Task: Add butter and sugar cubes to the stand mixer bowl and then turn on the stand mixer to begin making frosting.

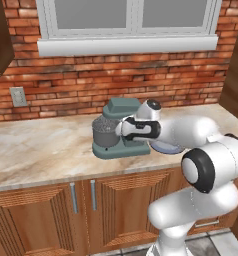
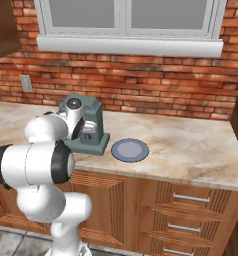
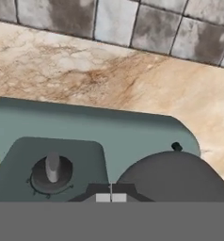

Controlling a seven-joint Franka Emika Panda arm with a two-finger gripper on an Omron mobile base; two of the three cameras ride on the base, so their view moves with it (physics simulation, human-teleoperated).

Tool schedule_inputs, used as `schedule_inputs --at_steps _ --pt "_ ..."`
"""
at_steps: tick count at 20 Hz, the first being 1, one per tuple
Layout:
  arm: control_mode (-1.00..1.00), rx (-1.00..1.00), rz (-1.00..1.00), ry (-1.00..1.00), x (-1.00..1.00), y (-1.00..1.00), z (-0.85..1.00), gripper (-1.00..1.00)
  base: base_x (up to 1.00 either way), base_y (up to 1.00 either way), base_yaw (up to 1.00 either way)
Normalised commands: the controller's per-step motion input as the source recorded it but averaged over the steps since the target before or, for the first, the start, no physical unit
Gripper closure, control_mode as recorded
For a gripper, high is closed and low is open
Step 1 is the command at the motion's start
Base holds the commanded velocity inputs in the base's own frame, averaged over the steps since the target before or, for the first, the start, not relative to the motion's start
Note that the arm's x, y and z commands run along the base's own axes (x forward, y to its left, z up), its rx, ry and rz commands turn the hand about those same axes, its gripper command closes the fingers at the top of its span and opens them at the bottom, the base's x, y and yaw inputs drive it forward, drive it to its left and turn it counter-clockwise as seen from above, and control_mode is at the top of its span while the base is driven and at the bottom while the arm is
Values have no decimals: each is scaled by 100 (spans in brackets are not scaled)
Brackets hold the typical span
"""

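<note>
The dull teal-green stand mixer [image 1: 122, 131] with its flat oval base sits on the marbled beige stone counter [image 1: 36, 150], in front of the red brick wall. In the left base view its dark grey round metal bowl [image 1: 105, 131] stands at the 9 o'clock end of the machine. The flat blue-grey round plate [image 2: 129, 149] lies just beside the base at its other end, at 3 o'clock in the right base view.

The hand [image 3: 111, 197] hangs right at the mixer. Its two finger tips are pressed together with nothing between them. In the hand view a small grey control knob [image 3: 52, 168] on the teal body lies at about 10 o'clock from the tips, near but apart. The dark dome at 3 o'clock may be the bowl, though that cannot be told for sure.

The next move seems to turn on that offset: the closed tips would have to travel toward 10 o'clock to reach the knob. No butter or sugar cubes are seen on the plate; the bowl's contents cannot be told.
</note>
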Motion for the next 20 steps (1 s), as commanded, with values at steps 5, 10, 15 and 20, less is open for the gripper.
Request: schedule_inputs --at_steps 5,10,15,20 --pt "-100 -20 0 5 30 -4 -29 100 0 0 0" --pt "-100 -16 0 8 22 -8 -27 100 0 0 0" --pt "-100 -7 0 3 13 -14 -19 100 0 0 0" --pt "-100 -3 0 5 2 -28 -19 100 0 0 0"
